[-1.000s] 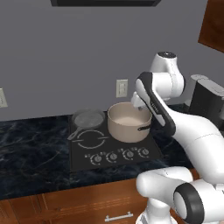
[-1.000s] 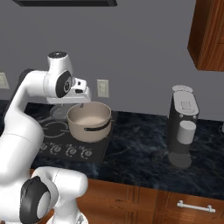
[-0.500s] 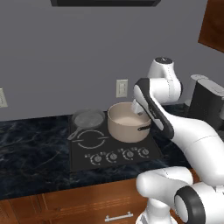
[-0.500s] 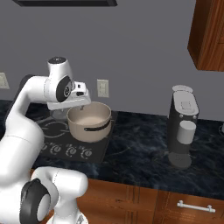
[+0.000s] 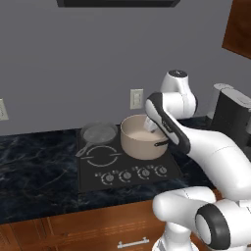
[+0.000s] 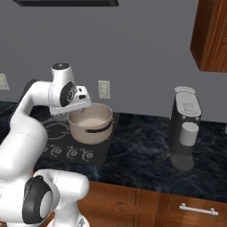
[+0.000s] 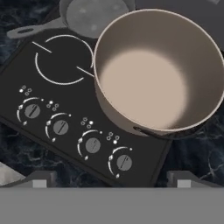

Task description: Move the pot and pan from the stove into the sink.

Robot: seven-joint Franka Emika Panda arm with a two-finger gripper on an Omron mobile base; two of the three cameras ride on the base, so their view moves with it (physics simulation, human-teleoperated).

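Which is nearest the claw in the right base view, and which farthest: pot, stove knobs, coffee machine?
From the open claw:
1. Pot, directly beneath it on the stove.
2. Stove knobs, along the stove's front edge, lower in view.
3. Coffee machine, far along the counter on the right of the view.

**Counter surface: contents noted**

Dark marbled counter [image 5: 34,162] spans mid-frame in both base views. Black stove [image 5: 125,166] set into it at centre. Coffee machine [image 6: 186,128] stands on the counter at right of the right base view, well apart from the stove.
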